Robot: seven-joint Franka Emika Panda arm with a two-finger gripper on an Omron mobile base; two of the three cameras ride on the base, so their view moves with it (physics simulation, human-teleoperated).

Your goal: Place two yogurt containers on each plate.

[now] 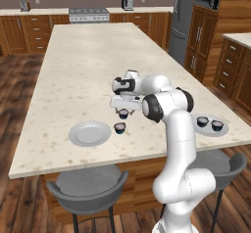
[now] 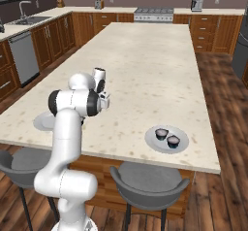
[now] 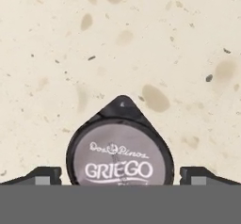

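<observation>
- Gripper (image 3: 120, 175) hung over the island counter (image 1: 83, 56), jaws spread, a fingertip (image 3: 44, 175) on either side of a yogurt cup (image 3: 120, 158) with a "GRIEGO" lid; could not tell if the pads touched it.
- In the left base view that cup (image 1: 123, 113) sat under the hand, with a second cup (image 1: 119, 127) nearer, just right of the bare left plate (image 1: 89, 133).
- Right plate (image 2: 167, 139) held two cups (image 2: 161, 134) (image 2: 173, 140), side by side.
- Grey stools (image 1: 88, 185) stood along the counter's near edge.
</observation>
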